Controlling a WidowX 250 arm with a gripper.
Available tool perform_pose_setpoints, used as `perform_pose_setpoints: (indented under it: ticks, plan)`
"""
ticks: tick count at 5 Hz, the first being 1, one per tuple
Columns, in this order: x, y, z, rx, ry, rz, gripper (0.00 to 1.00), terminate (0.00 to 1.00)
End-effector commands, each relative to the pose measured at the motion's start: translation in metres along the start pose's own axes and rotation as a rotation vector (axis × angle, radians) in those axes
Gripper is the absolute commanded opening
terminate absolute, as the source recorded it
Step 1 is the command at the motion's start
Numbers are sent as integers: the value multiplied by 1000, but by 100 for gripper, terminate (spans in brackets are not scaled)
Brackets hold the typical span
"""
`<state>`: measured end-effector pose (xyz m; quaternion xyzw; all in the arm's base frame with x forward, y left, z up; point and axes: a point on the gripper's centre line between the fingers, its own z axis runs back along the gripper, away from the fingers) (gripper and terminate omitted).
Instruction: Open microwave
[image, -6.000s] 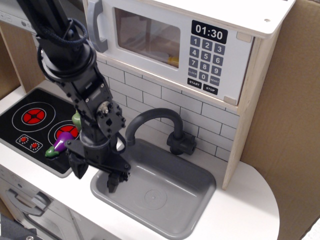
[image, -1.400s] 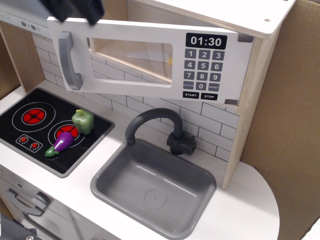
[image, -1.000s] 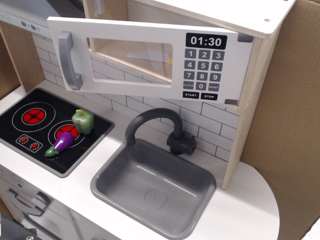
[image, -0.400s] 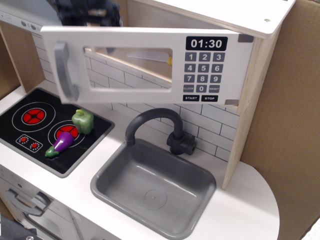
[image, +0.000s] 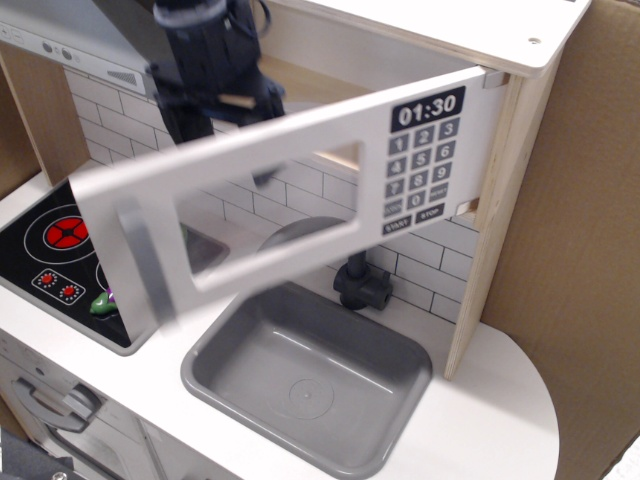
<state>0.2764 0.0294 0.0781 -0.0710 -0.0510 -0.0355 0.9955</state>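
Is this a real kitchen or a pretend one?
Most likely a pretend one, a wooden play kitchen. The microwave has a flat painted keypad, the stovetop has printed red burners, and the little grey sink sits in a white counter.

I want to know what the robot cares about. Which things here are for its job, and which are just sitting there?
For the job:
microwave, door swung wide open
gripper, behind the door

Just sitting there:
sink
faucet
stovetop
toy vegetable, mostly hidden by the door
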Motion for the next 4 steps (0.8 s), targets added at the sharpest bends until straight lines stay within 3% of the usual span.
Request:
perform_pose_setpoints:
  ticks: [1, 3, 4]
  plan:
    - [-12, -42, -3, 17, -115, -76, 100, 0]
    - [-12, -42, -3, 17, -115, -76, 100, 0]
    - [-12, -42, -3, 17, -115, -76, 100, 100]
